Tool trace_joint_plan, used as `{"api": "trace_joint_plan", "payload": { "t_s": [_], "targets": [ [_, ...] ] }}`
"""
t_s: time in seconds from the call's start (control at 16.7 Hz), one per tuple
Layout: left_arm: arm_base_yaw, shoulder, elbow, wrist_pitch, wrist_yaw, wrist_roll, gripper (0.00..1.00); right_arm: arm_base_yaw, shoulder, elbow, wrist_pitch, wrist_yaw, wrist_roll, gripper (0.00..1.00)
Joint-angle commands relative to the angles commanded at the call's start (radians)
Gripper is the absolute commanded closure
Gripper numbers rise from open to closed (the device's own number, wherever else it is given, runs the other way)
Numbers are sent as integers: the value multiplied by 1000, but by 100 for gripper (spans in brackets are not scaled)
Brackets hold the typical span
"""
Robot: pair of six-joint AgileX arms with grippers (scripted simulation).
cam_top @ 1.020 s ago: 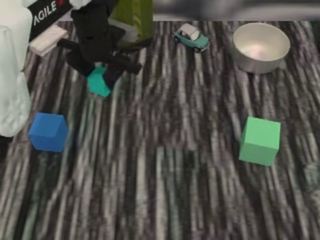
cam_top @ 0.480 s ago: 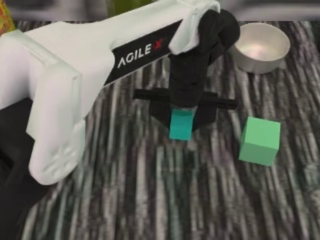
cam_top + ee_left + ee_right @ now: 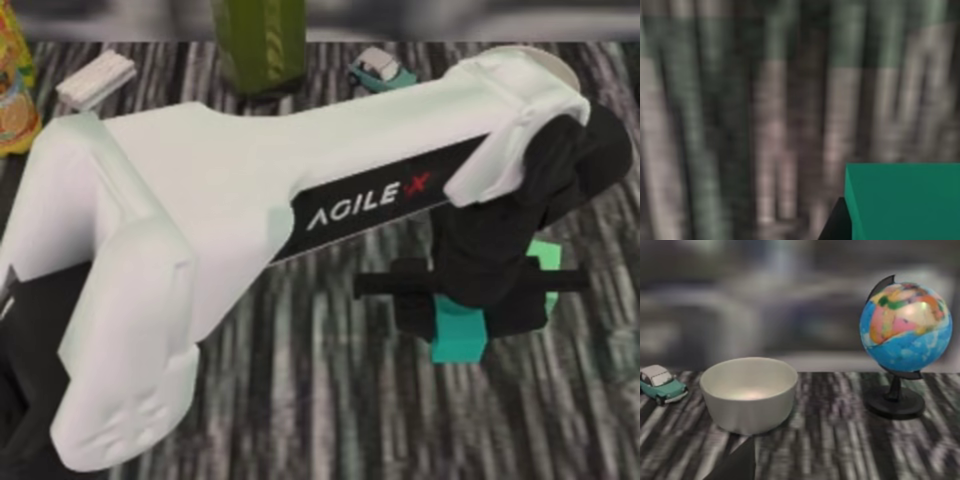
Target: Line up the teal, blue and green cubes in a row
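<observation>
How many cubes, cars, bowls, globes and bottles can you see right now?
Cubes: 2, the teal cube in the left gripper and the green cube
Toy car: 1
Bowl: 1
Globe: 1
Bottle: 1
Total: 6

Teal cube [image 3: 457,335] upright, gripped in left claw [image 3: 470,322], just beside mostly hidden green cube [image 3: 546,258].
</observation>
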Motion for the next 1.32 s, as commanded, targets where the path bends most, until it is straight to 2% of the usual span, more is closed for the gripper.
{"api": "trace_joint_plan", "payload": {
  "t_s": [0.42,0.78,1.08,1.32],
  "targets": [
    [1,4,-15,16,0,-1,100,0,0,0,0,0,0,0],
    [1,36,-186,228,0,0,100,0,0,0,0,0,0,0],
    [0,42,-205,249,0,-1,100,0,0,0,0,0,0,0],
    [0,42,-205,249,0,-1,70,0,0,0,0,0,0,0]
  ]
}}
